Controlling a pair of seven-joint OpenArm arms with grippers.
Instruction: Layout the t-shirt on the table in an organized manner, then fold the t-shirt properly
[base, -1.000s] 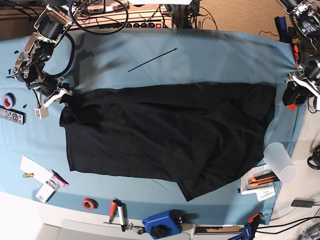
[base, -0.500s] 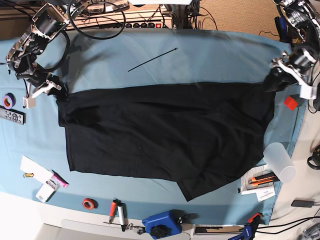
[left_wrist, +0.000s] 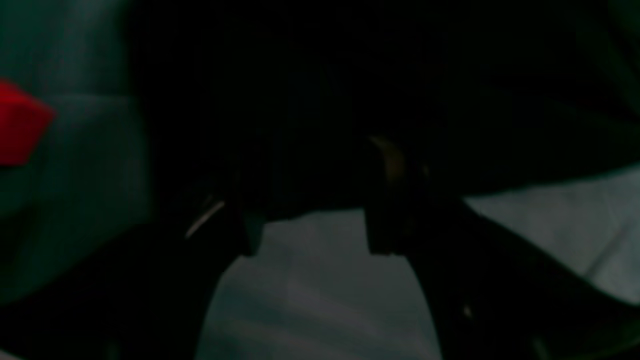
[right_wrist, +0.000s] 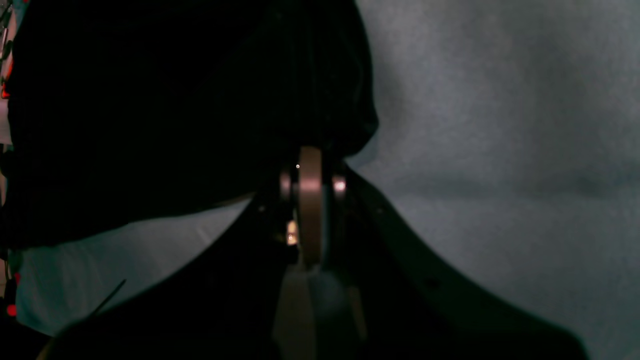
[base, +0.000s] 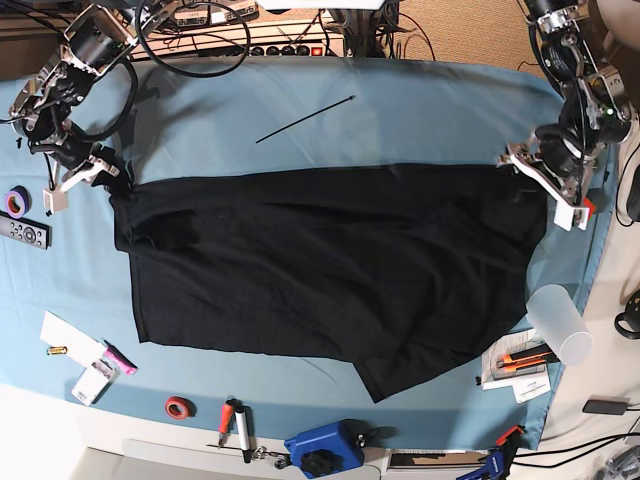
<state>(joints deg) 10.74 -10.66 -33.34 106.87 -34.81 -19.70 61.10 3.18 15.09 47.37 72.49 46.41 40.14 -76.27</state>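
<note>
Right gripper (right_wrist: 311, 200) sits low at the shirt's corner on the base view's left side, jaws pressed together on a bunched fold of the t-shirt (base: 330, 265); in its wrist view black fabric wads up right above the closed fingertips. Right arm reaches in from the top-left corner, wrist bent down toward the table (base: 400, 105).

Left gripper (left_wrist: 307, 230) is at the opposite corner, on the base view's right. Its fingers (left_wrist: 385, 200) stand apart with blue cloth showing between them, and the shirt's edge lies across the finger tips. View is very dark; cannot tell if the fingers actually touch the fabric. Left arm comes down from the top-right corner, elbow high.

T-shirt is spread flat across the middle of the table, plain black side up, no print visible. Top edge runs nearly straight between the two grippers. Lower right part has a flap poking out to a point toward the front edge. Some soft wrinkles across the body.

Front edge is cluttered: blue tool (base: 322, 448), red tape roll (base: 179, 407), markers (base: 234, 421), paper slips (base: 70, 340). A clear cup (base: 560, 322) lies at the right, near the shirt's side. Remote (base: 22, 232) and purple tape (base: 17, 201) are at the left edge. Far half holds only a thin black rod (base: 305, 119); wide open blue cloth there.
</note>
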